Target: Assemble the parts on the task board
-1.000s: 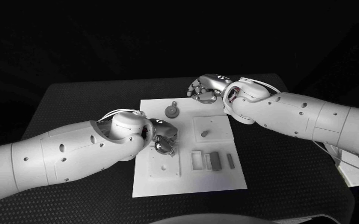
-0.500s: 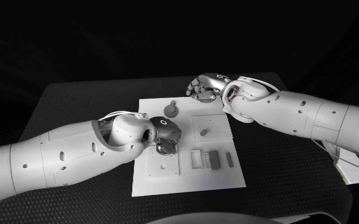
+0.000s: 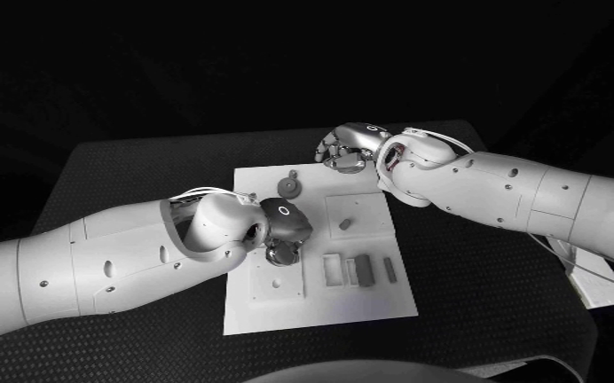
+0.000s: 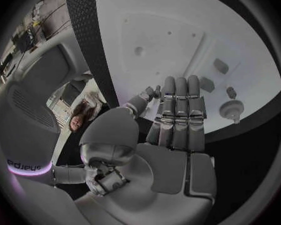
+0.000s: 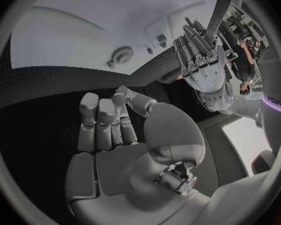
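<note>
a white task board (image 3: 384, 299) lies mid-table on the black table (image 3: 128, 170). the left hand (image 3: 281, 239) hovers over the board's left side — three fingers straight and side by side, the index bent in to the thumb tip, holding nothing. a round gear-like part (image 3: 290, 188) lies beyond its fingertips, apart from them. the right hand (image 3: 345, 150) hangs past the board's far edge, fingers loosely curled and empty. more small parts (image 3: 365, 269) rest near the board's front right.

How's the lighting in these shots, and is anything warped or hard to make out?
Head view: the room behind is black, only the white board and arms are lit; the small parts look grey and faint. Left wrist view: fisheye bends the board's edges, with the left hand sharp. Right wrist view: same bending, with the right hand dim over the dark table.
</note>
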